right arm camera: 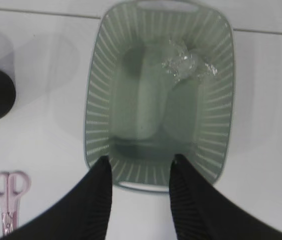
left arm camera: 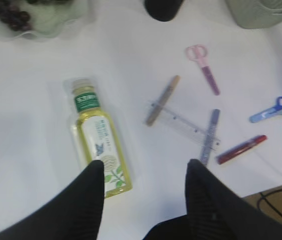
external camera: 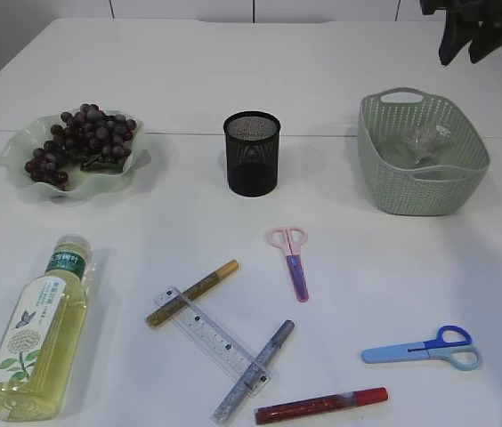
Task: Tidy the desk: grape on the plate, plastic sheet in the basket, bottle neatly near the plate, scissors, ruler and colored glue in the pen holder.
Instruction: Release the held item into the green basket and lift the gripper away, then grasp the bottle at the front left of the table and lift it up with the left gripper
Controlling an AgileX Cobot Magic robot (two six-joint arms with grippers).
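Above the basket (right arm camera: 97, 107) hangs the right gripper (right arm camera: 140, 167), half-open and empty, over seemingly crumpled plastic sheet (right arm camera: 186, 65).

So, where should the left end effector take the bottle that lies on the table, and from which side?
Probably from above, at the middle of the bottle, jaws across its width. It lies flat, cap pointing toward the plate, with bare table on both long sides. The left end effector is open, above its base end.
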